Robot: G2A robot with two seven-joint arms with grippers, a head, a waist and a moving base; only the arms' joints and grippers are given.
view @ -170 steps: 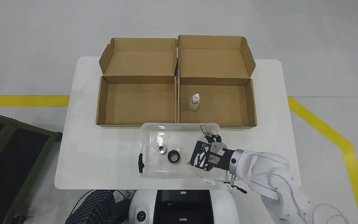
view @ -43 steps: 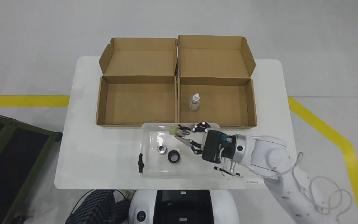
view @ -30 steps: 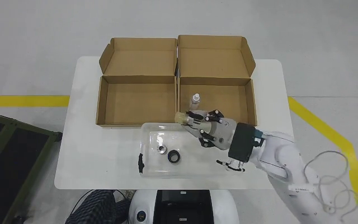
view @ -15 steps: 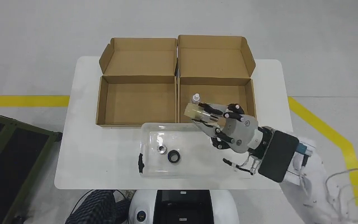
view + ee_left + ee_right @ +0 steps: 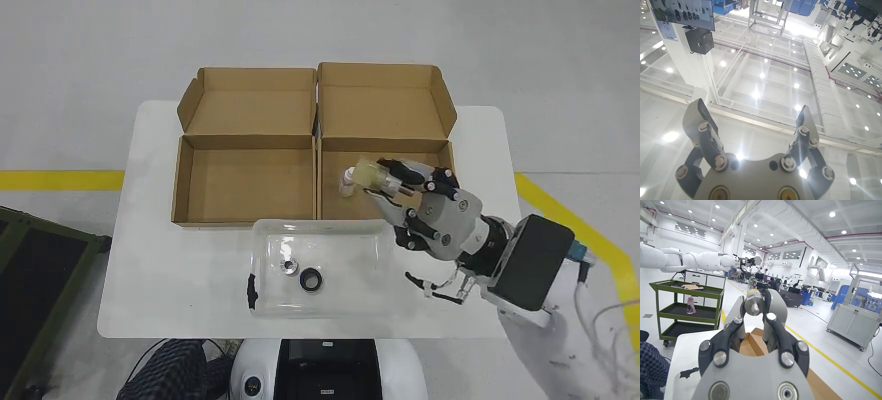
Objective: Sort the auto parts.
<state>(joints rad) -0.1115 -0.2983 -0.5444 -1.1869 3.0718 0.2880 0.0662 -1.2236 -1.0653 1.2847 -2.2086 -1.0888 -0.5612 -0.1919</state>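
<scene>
Pale yellow and translucent, the short cylindrical filter part with a metal stub on its end (image 5: 753, 306) is clamped between the right fingers (image 5: 770, 303). One ribbed pad presses on each side of its barrel. The stubbed end faces back toward the wrist and the other end pokes out past the fingertips.

From above, the fingers hold it over the front left part of the right-hand brown cardboard box (image 5: 385, 105), whose lid is folded open at the back. Just past the fingertips, well below the far end of the held part, a small white bottle-shaped part (image 5: 347, 183) rests on that box's floor. The two do not touch. Farther out past the fingertips and off to one side is the left-hand brown cardboard box (image 5: 245, 185), also open.

Off to one side of the fingers, a clear plastic tray (image 5: 300, 240) rests on the white bench (image 5: 150, 260), just in front of the two boxes. In it lie a round silver metal part (image 5: 288, 267) and, just beside it, a black ring (image 5: 312, 281). A small black piece (image 5: 251, 290) sits at the tray's left edge.

The left fingers (image 5: 694, 117) are spread wide with nothing between them, pointing up at the hall's ceiling.
</scene>
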